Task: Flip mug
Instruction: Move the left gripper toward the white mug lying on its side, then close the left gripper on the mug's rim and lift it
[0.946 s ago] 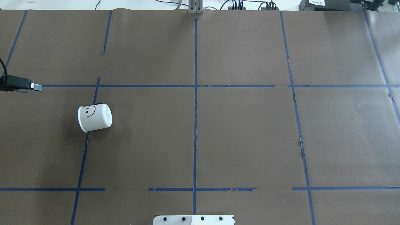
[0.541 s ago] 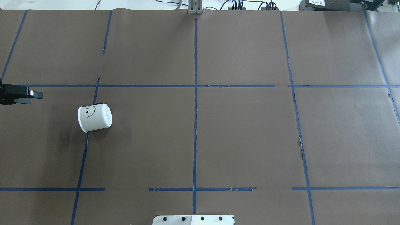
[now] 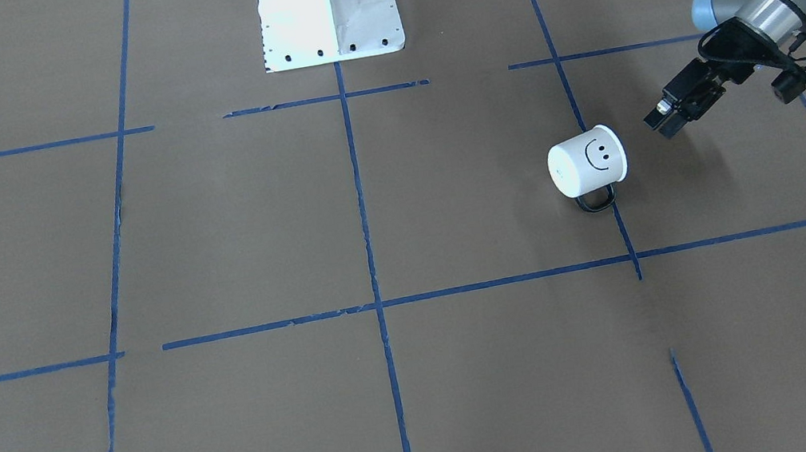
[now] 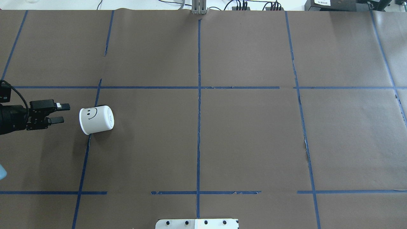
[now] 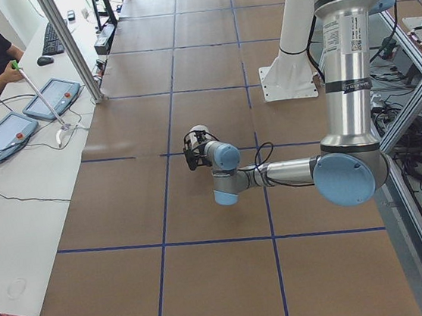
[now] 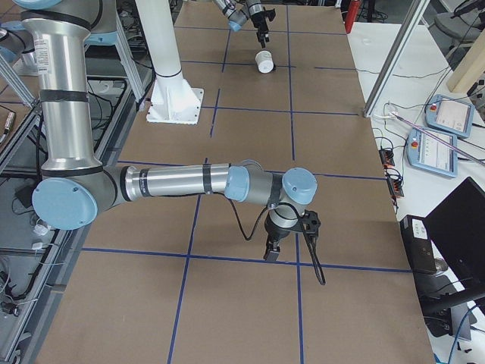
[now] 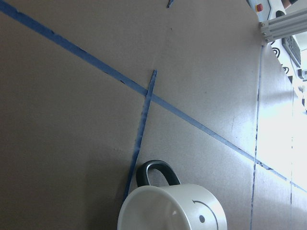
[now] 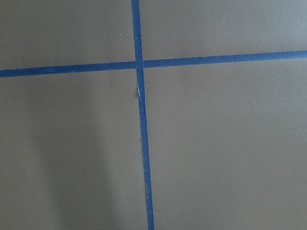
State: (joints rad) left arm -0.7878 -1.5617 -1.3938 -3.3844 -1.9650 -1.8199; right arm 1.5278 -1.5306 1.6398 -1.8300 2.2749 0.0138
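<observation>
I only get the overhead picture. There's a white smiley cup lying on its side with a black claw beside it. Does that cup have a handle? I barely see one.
Observer: Yes. The front-facing view shows the mug has a thin black loop handle, on the side away from the robot's base.
Operator: Which way does its opening point?
Observer: At the left gripper. The left wrist view looks right into the mug's hollow inside.
Operator: Is there a second arm?
Observer: Yes. The exterior right view shows the right gripper pointing down, far from the mug.
</observation>
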